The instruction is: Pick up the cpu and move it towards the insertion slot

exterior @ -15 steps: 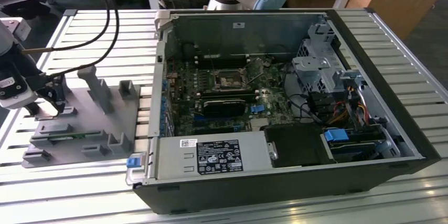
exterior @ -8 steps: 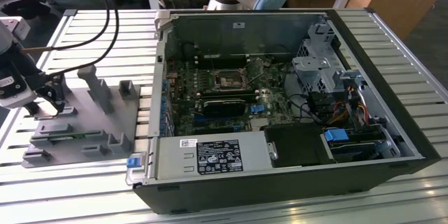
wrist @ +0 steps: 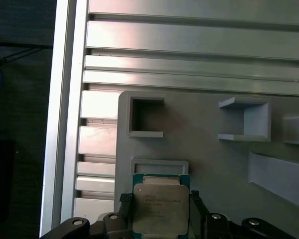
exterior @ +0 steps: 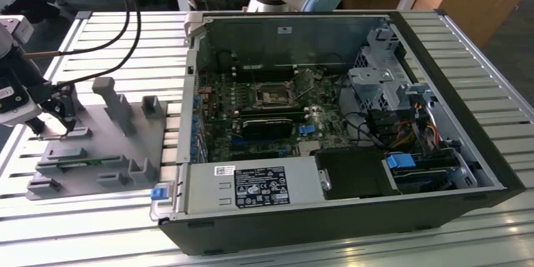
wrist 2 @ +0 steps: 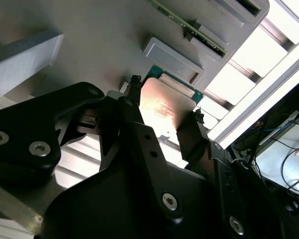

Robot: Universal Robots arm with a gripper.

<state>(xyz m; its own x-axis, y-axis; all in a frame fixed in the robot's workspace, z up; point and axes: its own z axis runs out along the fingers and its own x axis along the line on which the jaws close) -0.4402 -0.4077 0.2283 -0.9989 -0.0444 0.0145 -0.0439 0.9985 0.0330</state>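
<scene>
Gripper [wrist: 159, 200] holds the silvery square cpu [wrist: 157, 213] above the grey plastic fixture [wrist: 214, 164]. I'd keep gripping opposite edges evenly, lifting level.

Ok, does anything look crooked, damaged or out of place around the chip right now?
Nothing stands out. The cpu is held square above the grey fixture, with the gripper centred on it, and shows no visible damage. The insertion slot in the open computer case looks unobstructed.
</scene>
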